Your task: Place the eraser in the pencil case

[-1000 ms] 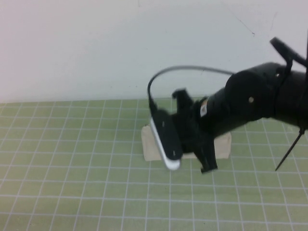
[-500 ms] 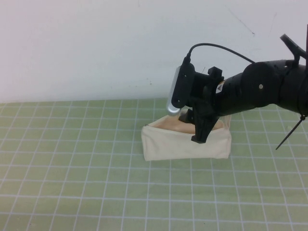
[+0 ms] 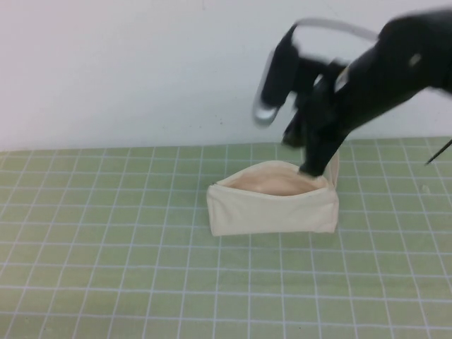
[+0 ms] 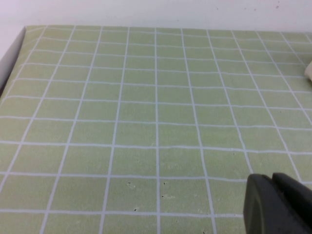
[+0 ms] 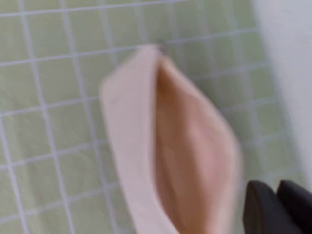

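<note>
One pouch: the cream-white fabric pencil case [image 3: 272, 206] sits open on the green gridded table [image 3: 106, 275].
Eraser: not visible, perhaps inside.
Right gripper [image 3: 311, 159]: above the case's right end, fingers [image 5: 273, 209] together, empty; should lift straight clear.
Left gripper [image 4: 280, 204]: parked low, finger state unclear.

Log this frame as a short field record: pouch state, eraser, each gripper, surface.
pencil case: open, mouth up, lining showing
eraser: not visible in any view
right gripper: above the pencil case's right end, raised; grasp unclear
left gripper: parked low over bare mat, away from the pencil case
surface: green grid mat
</note>
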Controlling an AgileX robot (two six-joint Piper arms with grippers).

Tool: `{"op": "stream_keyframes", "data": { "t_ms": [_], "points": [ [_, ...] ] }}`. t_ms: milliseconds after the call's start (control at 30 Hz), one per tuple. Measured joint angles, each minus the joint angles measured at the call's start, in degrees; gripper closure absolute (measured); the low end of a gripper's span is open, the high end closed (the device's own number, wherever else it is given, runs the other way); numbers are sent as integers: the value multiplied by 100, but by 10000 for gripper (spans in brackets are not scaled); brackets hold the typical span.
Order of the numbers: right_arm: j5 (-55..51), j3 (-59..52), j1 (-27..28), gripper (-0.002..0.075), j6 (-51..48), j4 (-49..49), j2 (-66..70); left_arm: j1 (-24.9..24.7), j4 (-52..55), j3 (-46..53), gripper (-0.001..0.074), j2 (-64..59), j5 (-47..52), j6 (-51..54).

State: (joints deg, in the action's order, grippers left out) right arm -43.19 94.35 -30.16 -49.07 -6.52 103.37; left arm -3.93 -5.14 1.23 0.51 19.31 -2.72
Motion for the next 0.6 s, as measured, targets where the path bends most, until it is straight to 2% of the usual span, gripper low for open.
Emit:
{"op": "stream_keyframes", "data": {
  "t_ms": [167, 333, 600],
  "points": [
    [-381, 124, 0, 713, 580, 528, -930, 0, 0, 0, 736, 0, 0, 0],
    [-265, -547, 0, 720, 966, 572, -2196, 0, 0, 0, 736, 0, 0, 0],
    [984, -3452, 0, 720, 1530, 489, -4223, 0, 0, 0, 736, 0, 0, 0]
  ]
}}
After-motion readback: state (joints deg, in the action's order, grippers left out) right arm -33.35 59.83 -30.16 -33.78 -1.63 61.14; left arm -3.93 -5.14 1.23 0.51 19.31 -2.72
